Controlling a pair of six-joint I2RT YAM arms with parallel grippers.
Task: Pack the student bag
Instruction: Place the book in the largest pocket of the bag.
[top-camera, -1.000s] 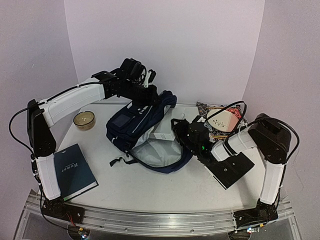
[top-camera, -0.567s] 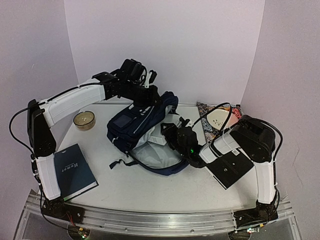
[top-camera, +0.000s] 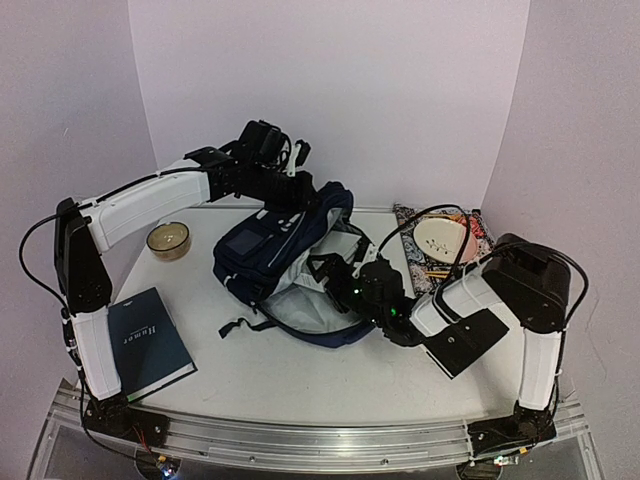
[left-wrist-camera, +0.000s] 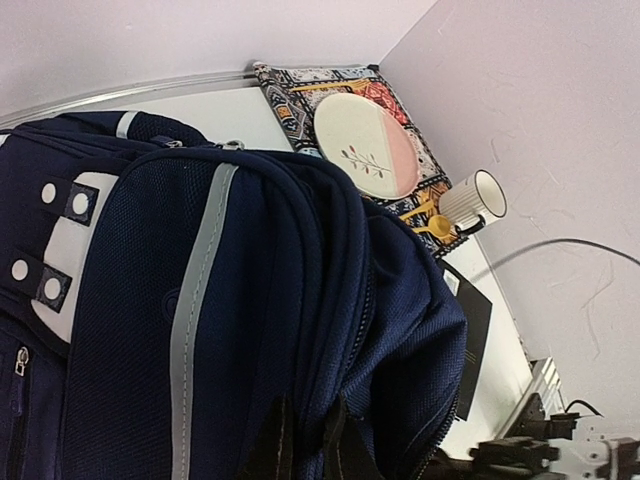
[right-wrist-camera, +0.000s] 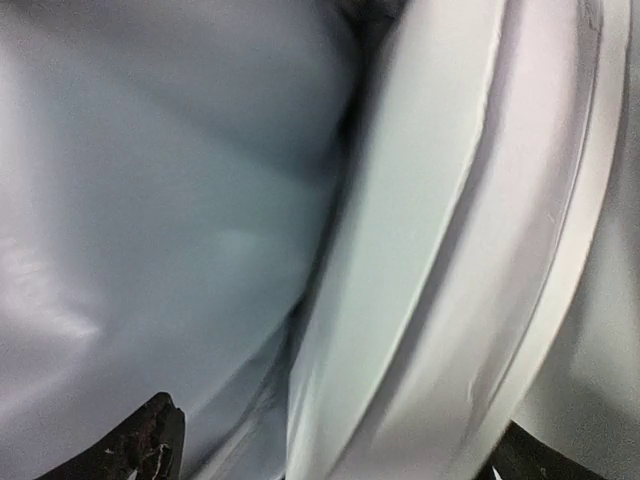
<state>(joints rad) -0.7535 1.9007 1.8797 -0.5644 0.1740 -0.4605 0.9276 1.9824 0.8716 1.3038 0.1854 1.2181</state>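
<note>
Student bag (top-camera: 270, 245) held up at its top.
Its top is clamped by the left tool (top-camera: 295, 192); the right tool (top-camera: 328, 270) is spread apart inside the grey lining.

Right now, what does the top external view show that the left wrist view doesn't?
Top external only: a bowl and a dark book left of the student bag, plus its open grey lining. Left wrist only: a ribbed white mug by the patterned mat. Both: the bag and the plate on that mat.
</note>
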